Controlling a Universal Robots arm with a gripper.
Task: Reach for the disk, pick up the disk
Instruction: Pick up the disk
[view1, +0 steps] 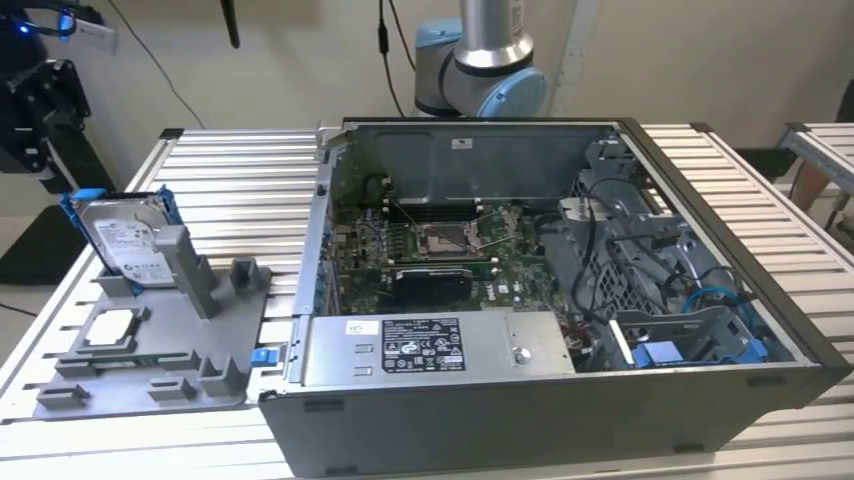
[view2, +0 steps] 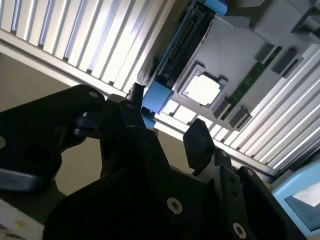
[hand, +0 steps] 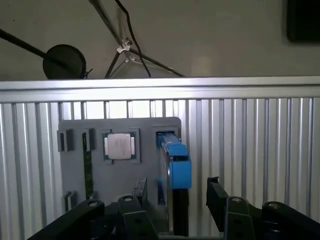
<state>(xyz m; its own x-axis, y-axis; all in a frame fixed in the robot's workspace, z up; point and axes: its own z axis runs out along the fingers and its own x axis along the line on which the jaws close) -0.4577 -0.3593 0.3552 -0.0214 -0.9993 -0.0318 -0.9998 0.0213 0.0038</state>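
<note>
Exterior view: open computer case (view1: 534, 420) nearest, its inside exposed, grey power supply (view1: 427, 350) along the near wall, motherboard (view1: 427, 240) behind it. The case sits on a slatted metal counter (view1: 240, 190). At the exterior view's left, just beside the case, lies a grey tray (view1: 160, 370). The disk (view1: 127, 245) stands on edge in a slot at the tray's far end, white label facing out, blue frame round it. A square chip (view1: 110, 328) lies flat nearer the camera. The arm (view1: 481, 60) rises behind the case. First wrist view: jaws wide open, holding nothing. The black fingers (hand: 216, 192) are apart from the disk (hand: 177, 167), which shows edge-on between them, chip (hand: 119, 146) beside it on the tray. Second wrist view: fingers (view2: 197, 142) open and empty, the disk (view2: 180, 50) beyond them, dark edge and blue corner showing, untouched.
</note>
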